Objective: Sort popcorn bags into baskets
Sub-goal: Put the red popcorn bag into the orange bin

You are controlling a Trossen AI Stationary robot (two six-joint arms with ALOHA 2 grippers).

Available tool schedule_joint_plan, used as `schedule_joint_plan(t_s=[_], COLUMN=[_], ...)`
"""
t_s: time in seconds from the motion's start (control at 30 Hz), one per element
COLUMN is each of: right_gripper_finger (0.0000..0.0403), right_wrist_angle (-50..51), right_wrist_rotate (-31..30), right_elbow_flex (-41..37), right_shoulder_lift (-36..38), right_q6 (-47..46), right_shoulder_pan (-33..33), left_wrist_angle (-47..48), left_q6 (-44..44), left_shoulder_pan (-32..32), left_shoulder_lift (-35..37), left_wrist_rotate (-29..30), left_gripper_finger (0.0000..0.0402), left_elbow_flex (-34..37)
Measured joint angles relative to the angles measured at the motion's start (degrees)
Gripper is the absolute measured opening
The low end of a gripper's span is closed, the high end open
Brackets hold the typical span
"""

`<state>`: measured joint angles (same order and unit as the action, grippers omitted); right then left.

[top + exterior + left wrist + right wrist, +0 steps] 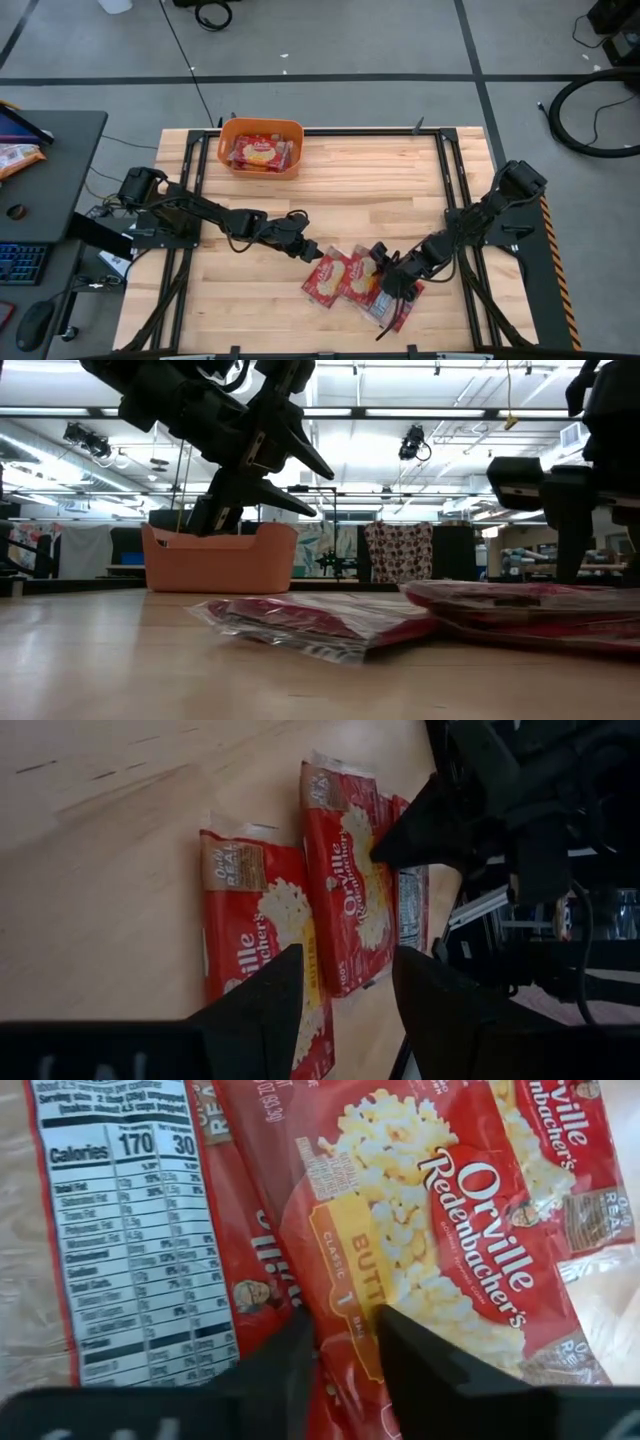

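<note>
Three red popcorn bags lie flat on the wood near the table's near edge, overlapping one another: one (pixel 325 278), a middle one (pixel 357 272) and a third (pixel 398 305) with its label side up (pixel 120 1230). The orange basket (pixel 262 128) stands at the far edge with several bags (pixel 262 153) inside. My left gripper (pixel 312 252) is open and hovers above the table just left of the bags (pixel 348 980). My right gripper (pixel 345 1330) points down over the middle bag's front (pixel 450 1230), its fingers a narrow gap apart. My right gripper comes from above onto the picture side of the middle bag (pixel 350 1270), which lies flat on the table and the neighbouring bags. I cannot tell whether its fingertips (pixel 570 565) touch the wrapper.
Bare wood lies between the basket and the bags (pixel 350 200). Black frame rails run along the table's left (pixel 200 170) and right (pixel 455 180) sides. A desk (pixel 60 170) with a keyboard and an orange-and-white snack bag (pixel 18 157) stands left of the table.
</note>
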<state>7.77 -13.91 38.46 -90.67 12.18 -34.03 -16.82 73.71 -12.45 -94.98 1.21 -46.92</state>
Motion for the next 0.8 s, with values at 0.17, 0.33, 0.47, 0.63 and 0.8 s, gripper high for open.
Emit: schedule_joint_plan(t_s=[0.17,0.33,0.47,0.63,0.8], right_gripper_finger=[0.0034,0.0016,0.0016,0.0007,0.0004], right_wrist_angle=[-0.23,0.63,2.33,6.78,9.21], right_wrist_rotate=[0.05,-1.28,-1.68,-0.7,2.23], right_elbow_flex=[0.0,-0.23,-0.24,-0.24,0.02], right_shoulder_lift=[-0.61,1.51,5.7,11.71,17.09], right_q6=[0.02,0.49,1.51,1.22,-1.1], right_shoulder_pan=[0.05,0.09,0.25,2.28,6.83], left_wrist_angle=[0.0,-3.23,-4.28,7.41,18.13], left_q6=[0.01,0.88,-3.05,-12.29,-18.71], left_shoulder_pan=[0.0,0.52,1.22,1.81,2.69], left_shoulder_lift=[0.0,0.0,0.0,0.0,0.0], left_wrist_rotate=[0.0,-0.05,0.02,0.52,1.61], left_gripper_finger=[0.016,0.016,0.016,0.016,0.016], left_elbow_flex=[0.0,0.02,-3.05,-10.46,-16.66])
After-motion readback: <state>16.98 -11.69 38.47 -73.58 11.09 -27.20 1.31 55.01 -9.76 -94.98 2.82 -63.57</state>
